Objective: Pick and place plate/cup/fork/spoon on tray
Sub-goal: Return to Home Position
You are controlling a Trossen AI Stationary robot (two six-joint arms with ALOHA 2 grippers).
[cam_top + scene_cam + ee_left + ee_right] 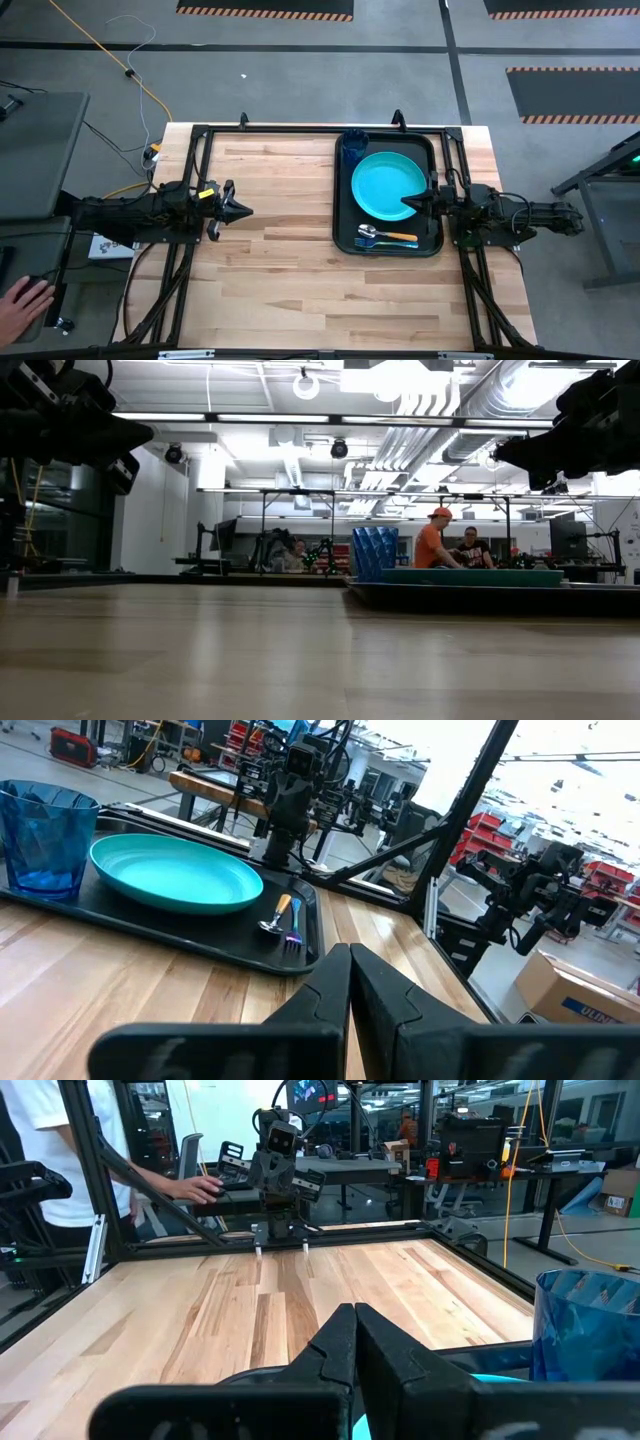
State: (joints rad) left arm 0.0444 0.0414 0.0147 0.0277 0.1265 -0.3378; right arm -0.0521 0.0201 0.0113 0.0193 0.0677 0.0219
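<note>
The black tray [340, 200] lies on the table's right half. On it rest the turquoise plate [385, 185], the dark-blue cup [354, 148] upright at its far corner, and the blue fork [385, 244] beside the yellow-handled spoon [385, 234] along its near edge. All show in the left wrist view: plate [175, 872], cup [42, 835], spoon [276, 915], fork [294, 932]. My left gripper [245, 210] is shut and empty, raised over the table's left part. My right gripper [408, 201] is shut and empty, raised over the plate's right edge.
Bare wooden tabletop [280, 270] lies between the left gripper and the tray and along the near side. A person's hand [22, 300] shows off the table at the near left. People sit in the room beyond [440, 540].
</note>
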